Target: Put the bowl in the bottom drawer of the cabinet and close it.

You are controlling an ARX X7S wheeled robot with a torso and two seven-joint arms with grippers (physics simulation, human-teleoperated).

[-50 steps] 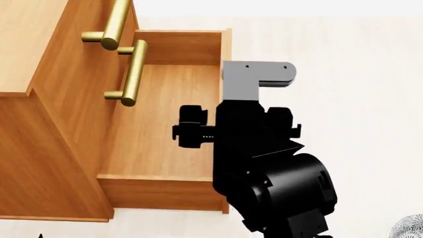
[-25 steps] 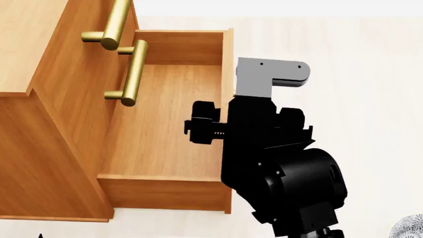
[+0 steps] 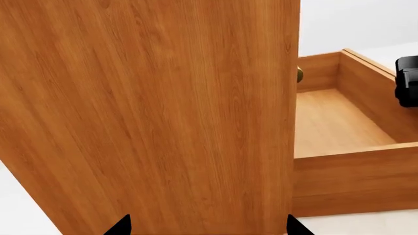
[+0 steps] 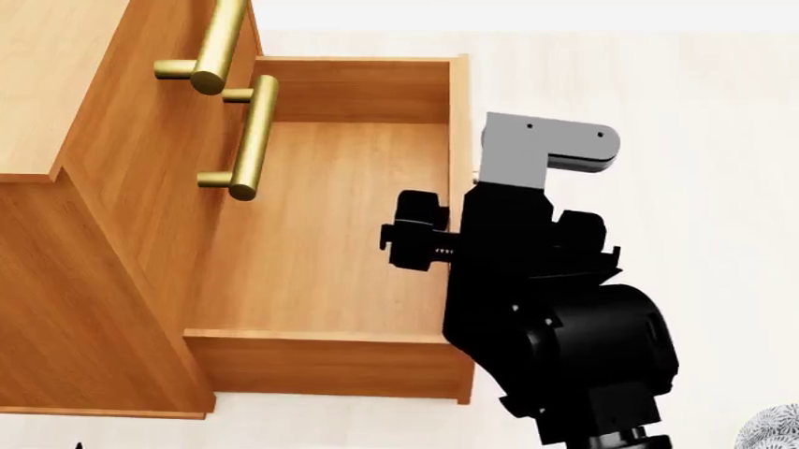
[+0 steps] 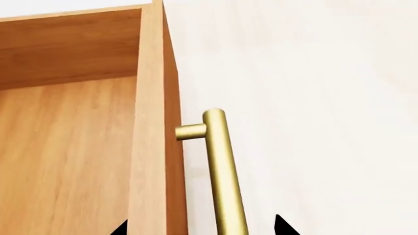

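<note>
The orange-brown cabinet [image 4: 75, 234] fills the left of the head view, with its bottom drawer [image 4: 325, 360] pulled out and nothing inside. My right arm [image 4: 549, 309] hangs over the drawer's front panel. In the right wrist view my right gripper [image 5: 200, 227] is open, its fingertips [image 5: 121, 227] straddling the front panel and its brass handle [image 5: 222, 166]. My left gripper [image 3: 207, 227] is open, facing the cabinet's side panel [image 3: 163, 112], with nothing held. Only a speckled edge of the bowl [image 4: 774, 430] shows, on the floor at the head view's lower right corner.
Two upper drawers are shut, and their brass handles [image 4: 219, 42] [image 4: 250, 140] jut out over the open drawer. Pale floor [image 4: 699, 112] stretches beyond the drawer front. The open drawer [image 3: 339, 122] also shows past the cabinet side in the left wrist view.
The bottom drawer has slid further out of the cabinet, and my right arm has moved the same way with its front panel. The cabinet itself has stayed put.
</note>
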